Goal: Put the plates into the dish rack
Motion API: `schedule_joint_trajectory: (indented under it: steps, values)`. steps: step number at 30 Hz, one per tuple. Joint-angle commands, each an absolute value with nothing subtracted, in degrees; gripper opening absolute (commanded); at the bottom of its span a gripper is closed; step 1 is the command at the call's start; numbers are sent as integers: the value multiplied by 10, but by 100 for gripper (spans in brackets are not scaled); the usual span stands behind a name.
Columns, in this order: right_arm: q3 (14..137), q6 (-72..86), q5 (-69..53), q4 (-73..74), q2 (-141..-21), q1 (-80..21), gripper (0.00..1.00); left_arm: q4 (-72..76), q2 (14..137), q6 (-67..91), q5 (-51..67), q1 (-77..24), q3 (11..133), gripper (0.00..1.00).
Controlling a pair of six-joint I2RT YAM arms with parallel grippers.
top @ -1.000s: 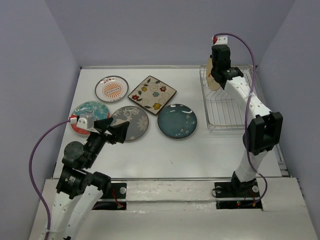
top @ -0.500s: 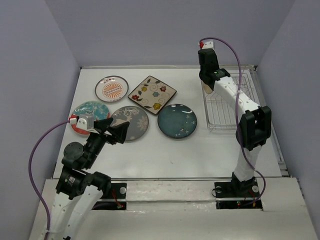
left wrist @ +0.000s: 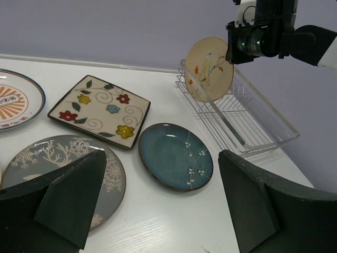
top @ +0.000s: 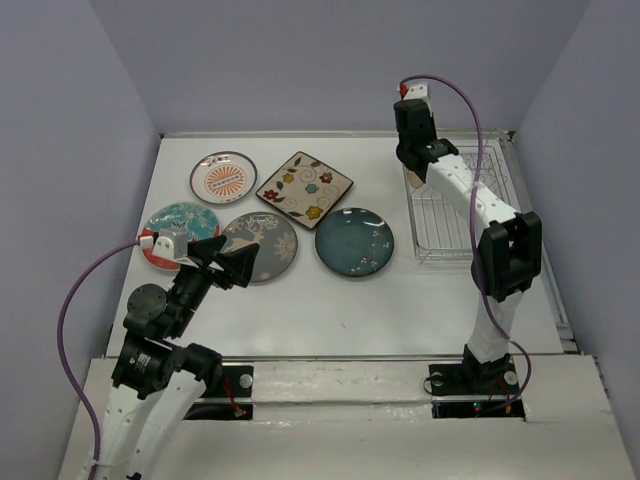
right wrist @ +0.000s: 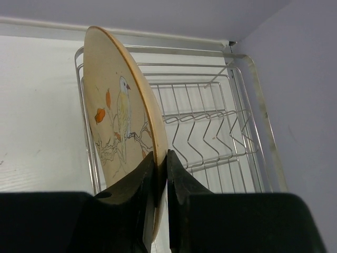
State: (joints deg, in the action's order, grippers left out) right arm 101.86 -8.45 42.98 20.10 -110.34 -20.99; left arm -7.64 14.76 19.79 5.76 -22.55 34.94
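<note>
My right gripper (top: 414,152) is shut on the rim of the cream bird plate (right wrist: 118,121) and holds it on edge at the far left corner of the wire dish rack (top: 455,215). The left wrist view shows that plate (left wrist: 209,68) upright against the rack (left wrist: 253,124). On the table lie the orange-sunburst plate (top: 223,177), the square floral plate (top: 304,189), the teal-and-red plate (top: 178,222), the grey tree plate (top: 265,247) and the dark teal-blue plate (top: 354,241). My left gripper (top: 226,263) is open and empty, hovering over the grey plate's near left side.
The rack (right wrist: 210,121) stands at the table's right side, close to the right wall. The back wall runs just behind the rack and the far plates. The right arm's forearm (top: 480,205) crosses above the rack.
My right gripper has swung left and slightly nearer with the bird plate, from over the rack's far end to its far left corner. The left arm has not moved.
</note>
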Motion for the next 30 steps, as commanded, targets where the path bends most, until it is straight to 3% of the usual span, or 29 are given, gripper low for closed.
schedule_joint_trajectory:
  steps: [1, 12, 21, 30]
  values:
    - [1020, -75, 420, 164, -1113, -226, 17, -62, 150, 193, 73, -229, 366, 99]
    - [1053, -145, 478, 135, -1136, -233, 19, -65, 155, 192, 70, -229, 367, 99]
    - [1006, -52, 435, 156, -1129, -233, 33, -67, 156, 192, 69, -229, 367, 99]
    - [984, -2, 404, 171, -1127, -233, 39, -70, 159, 192, 63, -228, 368, 99]
